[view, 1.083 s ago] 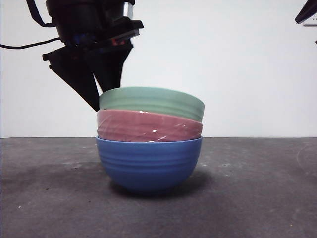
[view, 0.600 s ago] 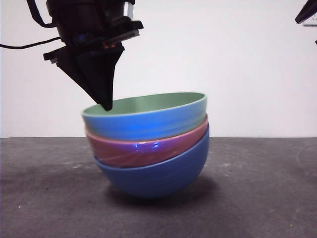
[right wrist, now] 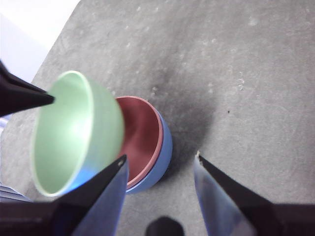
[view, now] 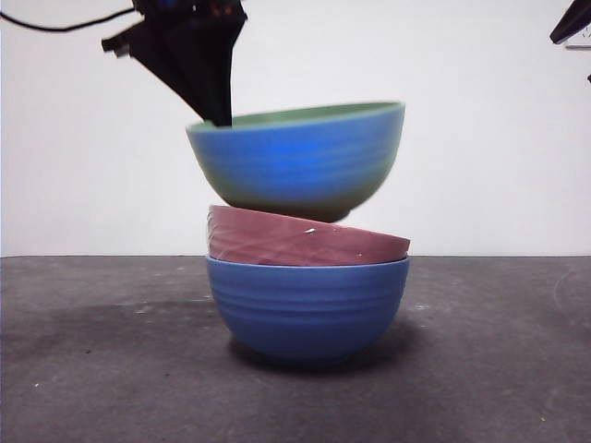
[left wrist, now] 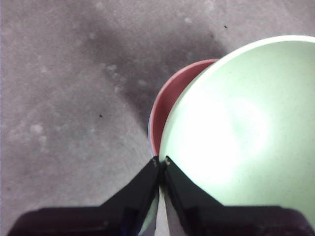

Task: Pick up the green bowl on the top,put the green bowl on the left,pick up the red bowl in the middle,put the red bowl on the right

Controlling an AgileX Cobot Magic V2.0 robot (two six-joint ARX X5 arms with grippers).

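Observation:
The green bowl [view: 295, 161] hangs in the air, tilted, just above the stack; blue light tints its outside. My left gripper [view: 220, 118] comes down from the top left and is shut on the bowl's left rim, which the left wrist view [left wrist: 161, 160] shows with the pale green inside [left wrist: 236, 128]. The red bowl [view: 295, 245] sits tilted inside the blue bowl [view: 305, 309] on the table. My right gripper [right wrist: 160, 155] is open and empty, raised off to the right of the stack, looking down on the green bowl [right wrist: 74, 130] and the red bowl [right wrist: 142, 132].
The dark grey table [view: 92, 369] stretches to both sides of the blue bowl. A white wall stands behind. The waiting right arm shows as a black tip [view: 572, 23] at the top right corner.
The left gripper has closed on the green bowl's rim and lifted it up off the stack. The red and blue bowls tipped with it, then settled back, a little further right.

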